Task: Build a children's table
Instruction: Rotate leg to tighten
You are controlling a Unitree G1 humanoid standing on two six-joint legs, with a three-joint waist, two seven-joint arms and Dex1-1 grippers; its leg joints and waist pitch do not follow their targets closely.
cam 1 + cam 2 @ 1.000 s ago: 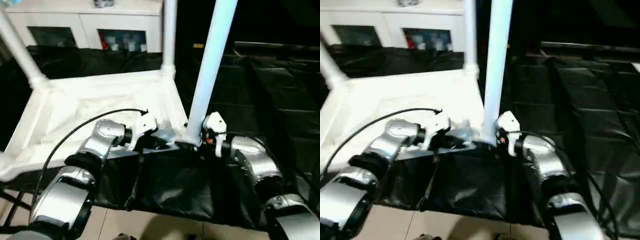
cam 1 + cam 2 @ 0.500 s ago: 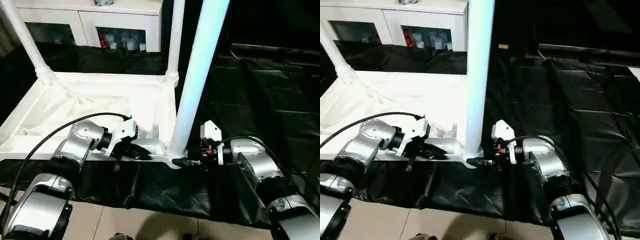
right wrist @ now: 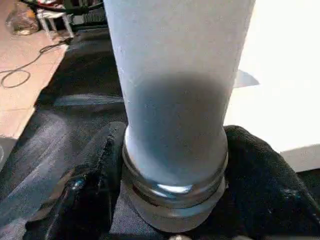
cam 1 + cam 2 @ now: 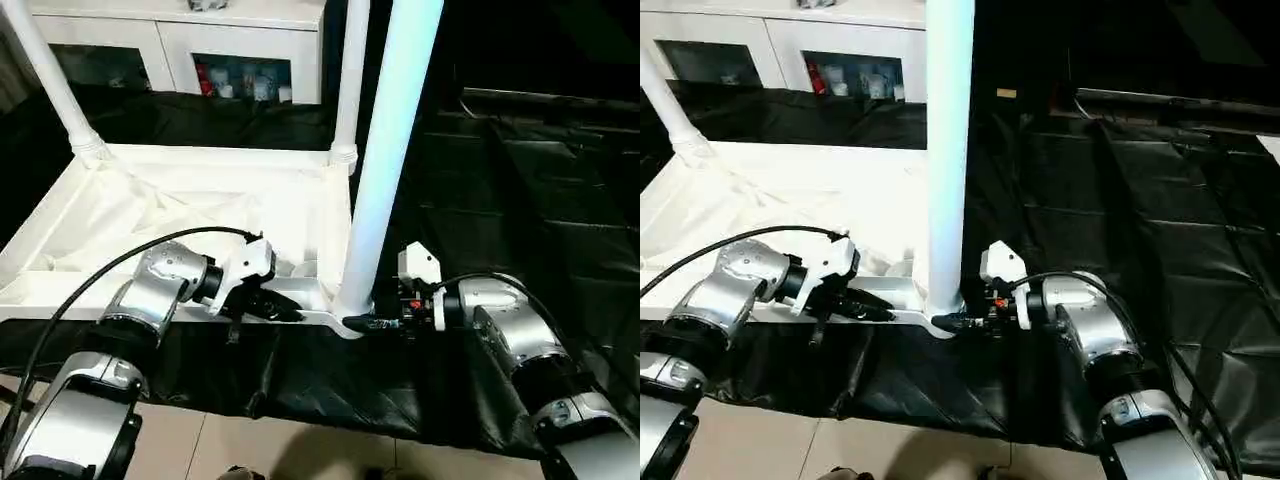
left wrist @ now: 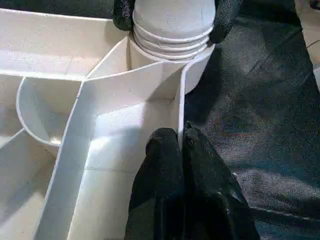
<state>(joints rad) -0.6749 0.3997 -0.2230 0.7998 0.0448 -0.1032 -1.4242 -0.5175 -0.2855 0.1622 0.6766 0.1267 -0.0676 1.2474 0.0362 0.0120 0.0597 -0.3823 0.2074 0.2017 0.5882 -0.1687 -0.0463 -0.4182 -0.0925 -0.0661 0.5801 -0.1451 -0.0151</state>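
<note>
The white tabletop (image 4: 180, 210) lies underside up on black cloth. Two legs (image 4: 45, 80) (image 4: 350, 80) stand in its far corner sockets. A third leg (image 4: 385, 170) rises from the near right socket, close to me. My right gripper (image 4: 360, 322) reaches in from the right at that leg's base. Its black fingers (image 3: 95, 170) press against both sides of the ringed collar (image 3: 172, 195). My left gripper (image 5: 181, 137) is shut on the thin rim wall (image 5: 181, 100) of the tabletop, just left of that corner socket.
A white cabinet with glass doors (image 4: 170, 40) stands behind the tabletop. Black cloth (image 4: 520, 180) spreads over the surface to the right. A black cable (image 4: 100, 280) loops from my left wrist. Beige floor tiles (image 4: 300, 450) show below the near edge.
The whole picture has shifted with the camera. My right gripper's fingers have drawn in around the base of the near leg. The left gripper has kept its pinch on the rim.
</note>
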